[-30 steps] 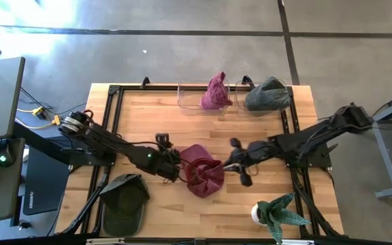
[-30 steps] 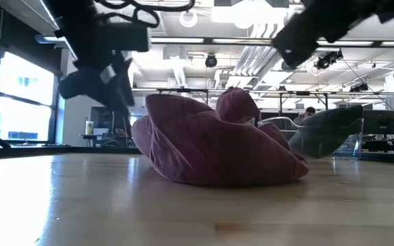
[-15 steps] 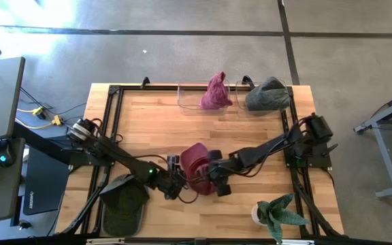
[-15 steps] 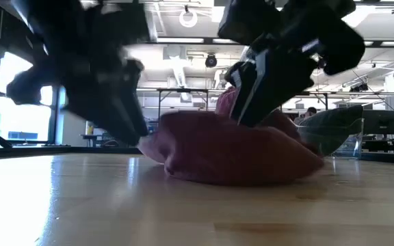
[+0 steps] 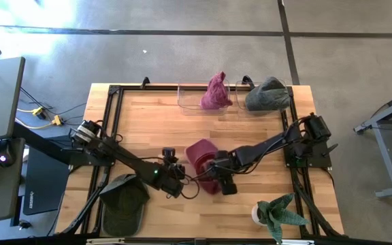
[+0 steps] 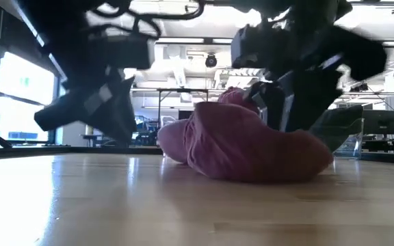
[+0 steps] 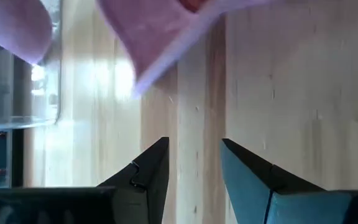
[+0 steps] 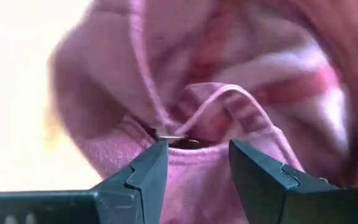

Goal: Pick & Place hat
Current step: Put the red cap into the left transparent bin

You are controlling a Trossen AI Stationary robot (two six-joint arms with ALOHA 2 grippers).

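Maroon hat, bunched tighter than a second ago, is lying mid-surface; right claw is now spreading open against it, left claw gaping empty at its 8 o'clock, grasp pending.

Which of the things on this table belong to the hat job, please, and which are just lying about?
In the job:
- maroon hat mid-table
- right hand, open, against the hat
- left hand, open over bare wood beside it
- two clear bins at the far edge, each holding a hat

Lying about:
- dark green cap
- potted plant
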